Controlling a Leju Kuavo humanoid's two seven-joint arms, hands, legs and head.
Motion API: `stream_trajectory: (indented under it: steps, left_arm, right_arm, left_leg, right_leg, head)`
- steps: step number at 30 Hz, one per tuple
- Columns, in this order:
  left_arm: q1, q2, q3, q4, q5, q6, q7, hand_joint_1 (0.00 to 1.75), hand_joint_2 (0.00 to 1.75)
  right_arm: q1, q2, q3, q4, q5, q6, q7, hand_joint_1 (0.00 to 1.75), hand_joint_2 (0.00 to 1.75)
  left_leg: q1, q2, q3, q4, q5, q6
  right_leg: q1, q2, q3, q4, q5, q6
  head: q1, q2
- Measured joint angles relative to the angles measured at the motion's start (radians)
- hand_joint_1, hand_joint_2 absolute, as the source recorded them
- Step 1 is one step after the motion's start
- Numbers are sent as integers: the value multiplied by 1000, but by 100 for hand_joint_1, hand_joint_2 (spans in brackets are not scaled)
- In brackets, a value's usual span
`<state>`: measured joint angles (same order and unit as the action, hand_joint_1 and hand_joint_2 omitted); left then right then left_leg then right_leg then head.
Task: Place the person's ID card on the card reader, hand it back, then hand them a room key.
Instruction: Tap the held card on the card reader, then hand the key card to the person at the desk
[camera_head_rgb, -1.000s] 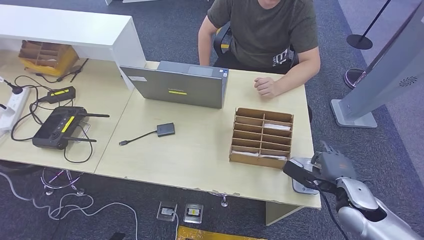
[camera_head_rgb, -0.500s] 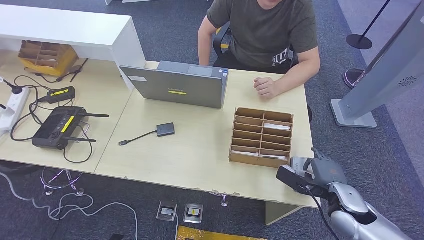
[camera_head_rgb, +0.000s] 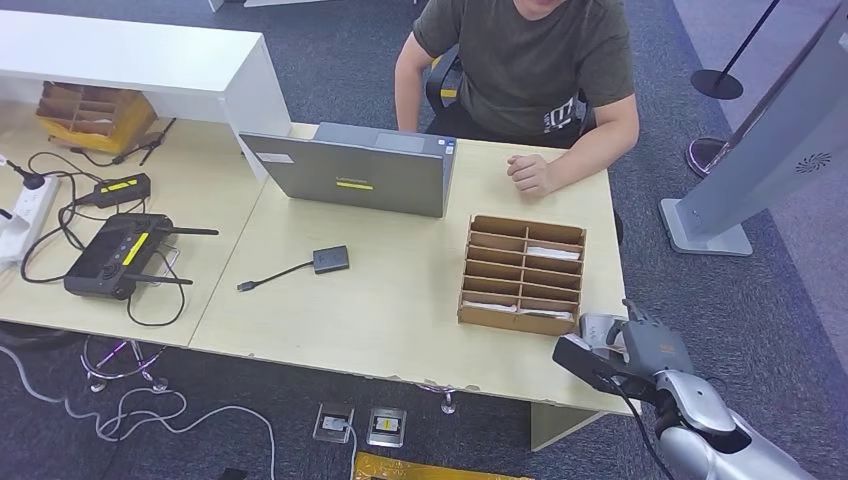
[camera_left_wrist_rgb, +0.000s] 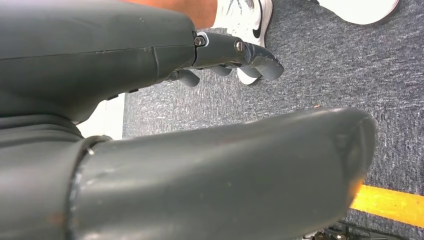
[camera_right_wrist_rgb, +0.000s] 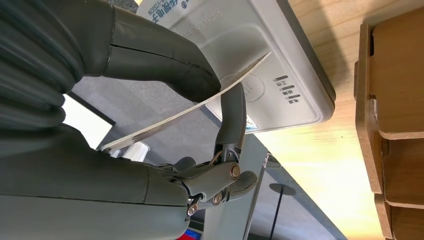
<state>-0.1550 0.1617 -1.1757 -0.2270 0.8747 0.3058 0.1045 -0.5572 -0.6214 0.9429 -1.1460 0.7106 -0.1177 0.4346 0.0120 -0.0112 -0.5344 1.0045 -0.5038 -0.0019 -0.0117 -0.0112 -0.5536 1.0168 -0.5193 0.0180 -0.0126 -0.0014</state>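
Observation:
My right hand (camera_head_rgb: 628, 352) hovers at the table's near right corner, over the white card reader (camera_head_rgb: 596, 326). In the right wrist view the thumb (camera_right_wrist_rgb: 165, 65) and a dark finger (camera_right_wrist_rgb: 233, 112) pinch the thin ID card (camera_right_wrist_rgb: 187, 114). The card is tilted, and its far edge lies close to the face of the card reader (camera_right_wrist_rgb: 265, 60); I cannot tell whether they touch. The cardboard slot box (camera_head_rgb: 523, 274) beside the reader holds white key cards (camera_head_rgb: 553, 253). My left hand (camera_left_wrist_rgb: 200, 125) hangs over the carpet, holding nothing, fingers (camera_left_wrist_rgb: 235, 54) apart from the thumb.
A person (camera_head_rgb: 530, 60) sits across the table, one hand (camera_head_rgb: 530, 172) resting on it. A grey laptop (camera_head_rgb: 360, 170) stands mid-table, with a small black adapter (camera_head_rgb: 331, 259) in front of it. A remote controller and cables lie at the left.
My right hand has drawn slightly nearer and to the left over the card reader, still pinching the card. The person and the table's things have not moved.

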Motion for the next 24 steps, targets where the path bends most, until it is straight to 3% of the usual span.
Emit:
stream_trajectory:
  steps: [18,24]
  left_arm:
    - [9,7,0,0,13,1,-11,0,0]
    - [9,10,0,0,8,5,-11,0,0]
  right_arm:
    - [-60,-26,-32,-41,-45,-75,46,175,175]
    - [-121,-81,-88,-155,-28,-43,101,175,175]
  left_leg:
    - [0,1,0,0,0,0]
    - [-1,1,1,0,0,0]
  right_leg:
    - [0,0,0,0,0,0]
    - [-1,1,0,1,0,0]
  head:
    - [0,0]
    - [0,0]
